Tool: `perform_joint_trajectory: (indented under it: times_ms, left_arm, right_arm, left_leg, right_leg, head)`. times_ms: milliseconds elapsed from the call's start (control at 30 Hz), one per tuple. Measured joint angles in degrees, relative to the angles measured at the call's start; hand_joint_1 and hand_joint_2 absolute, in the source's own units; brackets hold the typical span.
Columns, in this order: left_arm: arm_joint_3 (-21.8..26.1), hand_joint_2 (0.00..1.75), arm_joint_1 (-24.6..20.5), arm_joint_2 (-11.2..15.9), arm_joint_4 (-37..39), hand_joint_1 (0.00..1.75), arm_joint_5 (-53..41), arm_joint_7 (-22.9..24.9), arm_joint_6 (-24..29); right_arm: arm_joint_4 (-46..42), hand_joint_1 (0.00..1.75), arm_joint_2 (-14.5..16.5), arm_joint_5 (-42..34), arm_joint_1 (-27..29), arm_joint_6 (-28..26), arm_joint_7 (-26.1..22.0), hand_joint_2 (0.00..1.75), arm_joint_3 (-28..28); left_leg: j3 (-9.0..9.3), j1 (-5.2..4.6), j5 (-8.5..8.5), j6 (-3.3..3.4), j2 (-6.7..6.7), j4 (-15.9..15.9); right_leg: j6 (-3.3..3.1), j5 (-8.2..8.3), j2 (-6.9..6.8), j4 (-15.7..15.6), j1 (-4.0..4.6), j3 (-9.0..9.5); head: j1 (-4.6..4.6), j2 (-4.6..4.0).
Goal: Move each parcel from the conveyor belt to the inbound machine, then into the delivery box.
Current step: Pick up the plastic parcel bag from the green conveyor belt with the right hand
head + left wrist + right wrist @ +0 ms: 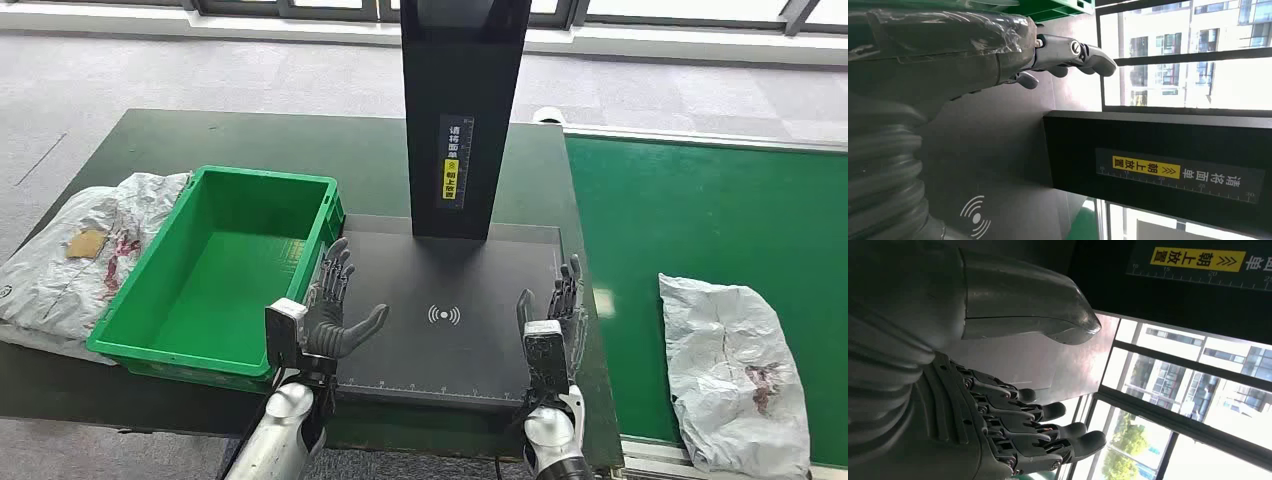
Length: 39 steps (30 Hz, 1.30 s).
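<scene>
Green conveyor belt [700,215], white parcel [735,372] just right of the empty, spread right hand [553,320].

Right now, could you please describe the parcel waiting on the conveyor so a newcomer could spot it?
Find the bright green conveyor belt right of the black scanner platform. On its near part lies a crumpled white plastic parcel with reddish smudges. The other white parcel lies off the belt, beside the green plastic crate.
</scene>
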Motion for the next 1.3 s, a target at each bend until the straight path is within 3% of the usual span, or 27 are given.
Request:
perform_joint_trajectory:
  times_ms: [1067,1167,1267,1300]
  left_arm:
    - [0.01,1.75,0.02,0.02,0.0,0.0,0.0,0.0,0.45]
    - [0.1,1.75,0.05,0.04,-0.05,0.0,0.2,0.0,0.57]
    - [0.63,1.75,0.21,0.11,-0.38,0.0,0.31,0.0,0.59]
    - [0.88,1.75,0.29,0.14,-0.53,0.0,0.32,0.0,0.58]
  right_arm:
    - [1.73,0.0,0.0,0.37,-0.75,-1.07,0.0,1.75,-0.79]
    - [2.88,0.0,0.0,5.82,-1.25,-7.03,0.03,1.75,-1.8]
    - [3.19,0.0,0.13,18.58,-1.5,-10.92,0.11,1.75,-7.26]
    - [2.92,0.0,0.21,22.34,-1.55,-11.25,0.26,1.31,-10.01]
  left_leg:
    - [0.0,0.0,0.0,0.0,0.0,0.0]
    - [0.0,0.0,0.0,0.0,0.0,0.0]
    - [0.0,-0.01,0.0,0.0,-0.05,0.01]
    - [0.0,-0.01,0.01,0.0,-0.08,0.01]
  right_leg:
    - [0.0,0.0,0.0,0.0,0.0,0.0]
    - [0.0,0.0,0.0,0.0,0.0,0.0]
    - [0.01,0.01,-0.03,0.0,-0.01,0.02]
    - [0.01,0.01,-0.06,0.0,-0.01,0.03]
  head:
    - [0.0,0.0]
    - [0.0,0.0]
    - [-0.01,0.0]
    - [-0.01,0.0]
